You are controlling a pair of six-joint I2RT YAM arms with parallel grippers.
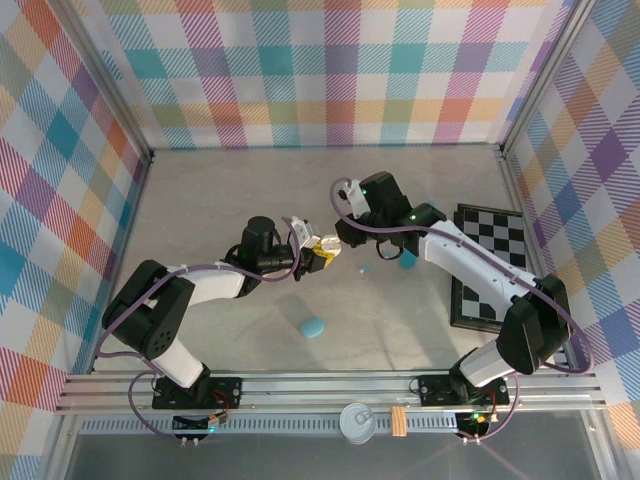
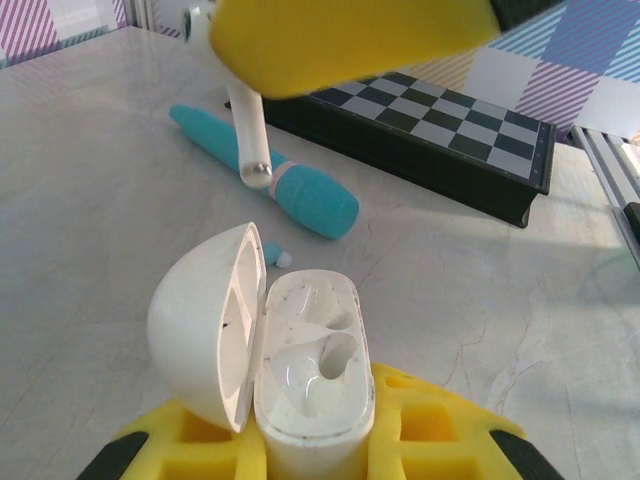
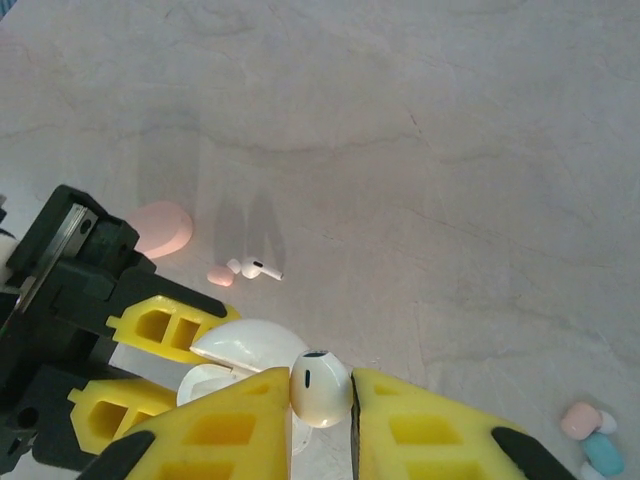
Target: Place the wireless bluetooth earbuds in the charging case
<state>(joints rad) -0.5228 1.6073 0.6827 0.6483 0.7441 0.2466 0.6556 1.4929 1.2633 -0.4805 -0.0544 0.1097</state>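
**One bud over the open case, none seated yet**

Our left pincer is clamped on the base of the white charging case and holds it up off the desk, its lid swung open to one side. In the left wrist view both wells of the case look empty to us.

Our right pincer is closed on a white earbud, pinching its round head between the yellow pads. The stem hangs down above the case and apart from it, toward the far side of the open mouth rather than over a well.

A second white earbud lies on the desk just beyond the case's lid in the right wrist view, with a small pink bud right beside it and a pink pebble case near both.

We judge the task early to midway: the case is open and presented and one bud is picked up. What is left is lowering this bud stem-first into its well, then fetching and seating the one on the desk.
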